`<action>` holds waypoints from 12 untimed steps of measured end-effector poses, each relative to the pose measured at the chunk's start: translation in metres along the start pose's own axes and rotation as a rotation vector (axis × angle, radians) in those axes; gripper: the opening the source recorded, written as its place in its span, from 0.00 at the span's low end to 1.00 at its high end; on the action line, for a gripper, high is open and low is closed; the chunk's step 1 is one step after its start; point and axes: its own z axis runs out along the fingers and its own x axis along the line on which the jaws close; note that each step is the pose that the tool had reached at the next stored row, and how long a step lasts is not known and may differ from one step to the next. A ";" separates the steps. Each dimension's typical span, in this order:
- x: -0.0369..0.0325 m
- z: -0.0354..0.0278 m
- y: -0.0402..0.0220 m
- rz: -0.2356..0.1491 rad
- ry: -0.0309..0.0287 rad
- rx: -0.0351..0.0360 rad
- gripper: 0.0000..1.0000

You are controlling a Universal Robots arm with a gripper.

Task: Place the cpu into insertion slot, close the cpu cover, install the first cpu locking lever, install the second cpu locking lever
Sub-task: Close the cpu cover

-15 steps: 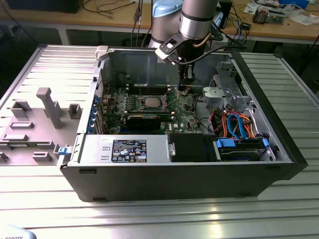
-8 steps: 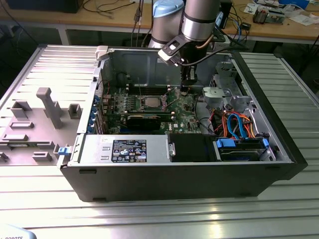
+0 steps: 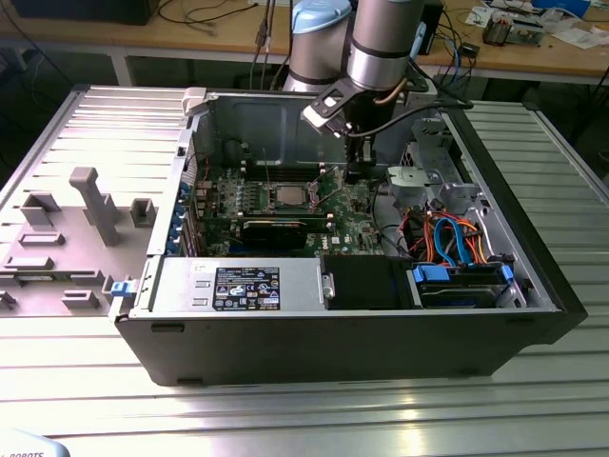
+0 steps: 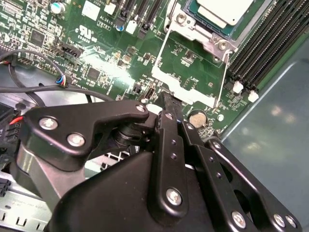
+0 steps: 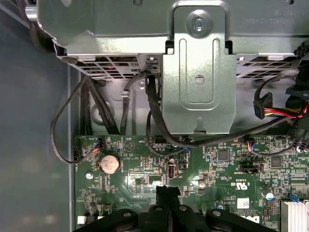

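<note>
The cpu [image 4: 223, 10] lies silver face up in the insertion slot [image 4: 195, 33] on the green board; in the exterior view the cpu [image 3: 288, 197] sits mid-board. The cpu cover [image 4: 160, 55], a thin silver frame, is swung open away from the slot, with the board showing through its window. A thin wire locking lever [image 4: 225, 72] runs along one side of the frame. My gripper [image 4: 166, 100] hangs just beyond the cover's free edge, fingers together and holding nothing. In the exterior view the gripper [image 3: 356, 174] is to the right of the cpu, low over the board [image 5: 222, 169].
A round coin battery [image 5: 109, 163] lies on the board close to the gripper [image 5: 167, 191]. A grey metal drive bracket [image 5: 199, 72] and black cables [image 5: 152, 121] stand just past the board's edge. Memory slots [image 4: 270, 43] flank the socket. The case walls [image 3: 333, 333] enclose everything.
</note>
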 end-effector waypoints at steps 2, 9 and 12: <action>0.0000 0.0000 0.0000 0.000 0.0000 0.0000 0.11; 0.0000 0.0001 -0.0003 0.000 0.0001 -0.0001 0.11; 0.0000 0.0001 -0.0004 0.000 0.0001 -0.0001 0.11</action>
